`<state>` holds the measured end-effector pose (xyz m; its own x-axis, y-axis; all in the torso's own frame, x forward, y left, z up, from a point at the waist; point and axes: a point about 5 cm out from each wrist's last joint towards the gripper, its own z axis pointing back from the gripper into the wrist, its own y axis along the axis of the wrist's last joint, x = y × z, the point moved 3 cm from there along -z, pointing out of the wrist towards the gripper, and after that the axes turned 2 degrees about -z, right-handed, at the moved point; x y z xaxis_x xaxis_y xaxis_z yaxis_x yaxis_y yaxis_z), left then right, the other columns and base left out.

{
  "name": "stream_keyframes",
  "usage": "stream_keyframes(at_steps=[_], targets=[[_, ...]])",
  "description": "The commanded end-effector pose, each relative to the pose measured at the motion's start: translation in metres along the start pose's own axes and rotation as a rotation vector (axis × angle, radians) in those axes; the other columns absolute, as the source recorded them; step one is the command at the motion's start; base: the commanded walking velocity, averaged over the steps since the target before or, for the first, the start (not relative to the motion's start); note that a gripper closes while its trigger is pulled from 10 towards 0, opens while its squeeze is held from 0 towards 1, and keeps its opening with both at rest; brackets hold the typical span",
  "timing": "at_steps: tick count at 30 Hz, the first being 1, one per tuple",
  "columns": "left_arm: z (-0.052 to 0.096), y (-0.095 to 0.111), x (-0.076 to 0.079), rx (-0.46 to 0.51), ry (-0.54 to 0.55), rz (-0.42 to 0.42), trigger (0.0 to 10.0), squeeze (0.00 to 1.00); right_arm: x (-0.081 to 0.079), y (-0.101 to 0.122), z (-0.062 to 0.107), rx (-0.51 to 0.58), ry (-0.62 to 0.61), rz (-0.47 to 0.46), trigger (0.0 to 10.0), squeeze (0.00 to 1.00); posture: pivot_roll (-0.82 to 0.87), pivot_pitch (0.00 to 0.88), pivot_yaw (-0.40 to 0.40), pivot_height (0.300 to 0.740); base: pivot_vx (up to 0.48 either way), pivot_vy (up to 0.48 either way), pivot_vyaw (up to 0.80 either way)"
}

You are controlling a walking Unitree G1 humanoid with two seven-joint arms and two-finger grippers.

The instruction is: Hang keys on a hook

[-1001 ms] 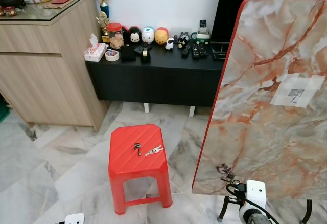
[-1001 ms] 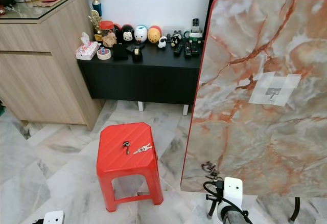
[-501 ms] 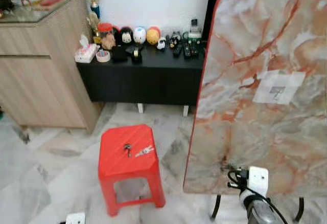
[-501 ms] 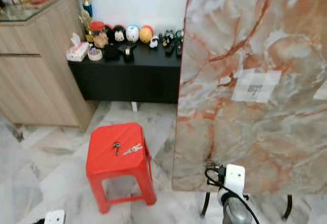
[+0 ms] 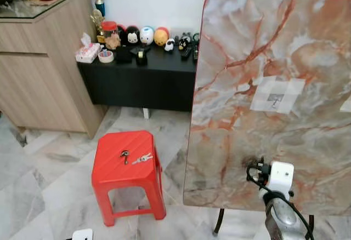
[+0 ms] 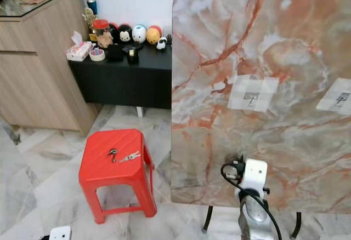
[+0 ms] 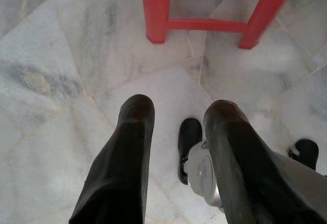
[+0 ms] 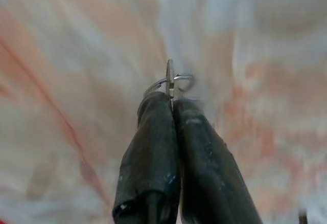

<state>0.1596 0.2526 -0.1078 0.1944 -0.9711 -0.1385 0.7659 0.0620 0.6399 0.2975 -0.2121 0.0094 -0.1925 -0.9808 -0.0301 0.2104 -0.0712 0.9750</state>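
Board (image 5: 274, 59) nearer now; right claw (image 8: 171, 101) still pinching key ring (image 8: 171, 82).

lighting and picture quality: bright, even indoor light; head views sharp.
soft shadow under the red stool (image 5: 127, 166); mild sheen on the marble floor (image 5: 49, 190); right wrist view blurred behind the sharp fingers (image 8: 153, 147); left wrist view clear, evenly lit.

You are in a home living room: marble floor (image 5: 44, 185), wooden cabinet (image 5: 44, 70), toy-lined black TV console (image 5: 142, 81).
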Motion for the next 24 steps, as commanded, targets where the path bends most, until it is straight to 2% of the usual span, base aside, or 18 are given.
stream_keyframes(at_steps=[1, 7, 10, 12, 24], targets=[[0.001, -0.005, -0.003, -0.026, 0.008, -0.004, 10.0, 0.00, 0.001, 0.007, 0.002, 0.025, -0.052, -0.003, 10.0, 0.00, 0.03, 0.000, -0.038, 0.740, 0.000, 0.000, 0.00], [0.000, -0.003, 0.001, -0.025, 0.000, -0.008, 10.0, 0.00, 0.000, 0.031, 0.010, 0.121, -0.075, 0.015, 10.0, 0.00, 0.02, 0.000, -0.038, 0.740, 0.000, 0.000, 0.00], [-0.001, -0.002, 0.006, -0.020, -0.005, -0.009, 10.0, 0.00, -0.002, 0.057, 0.019, 0.195, -0.042, 0.076, 10.0, 0.00, 0.02, 0.000, -0.044, 0.740, 0.000, 0.000, 0.00], [-0.001, -0.001, 0.006, -0.018, -0.004, -0.008, 10.0, 0.00, 0.000, 0.067, 0.023, 0.214, -0.045, 0.064, 10.0, 0.00, 0.02, 0.000, -0.047, 0.740, 0.000, 0.000, 0.00], [0.001, -0.004, -0.001, -0.015, -0.003, -0.014, 10.0, 0.00, -0.011, 0.091, 0.027, 0.240, -0.034, 0.048, 10.0, 0.00, 0.01, 0.000, -0.045, 0.740, 0.000, 0.000, 0.00]])
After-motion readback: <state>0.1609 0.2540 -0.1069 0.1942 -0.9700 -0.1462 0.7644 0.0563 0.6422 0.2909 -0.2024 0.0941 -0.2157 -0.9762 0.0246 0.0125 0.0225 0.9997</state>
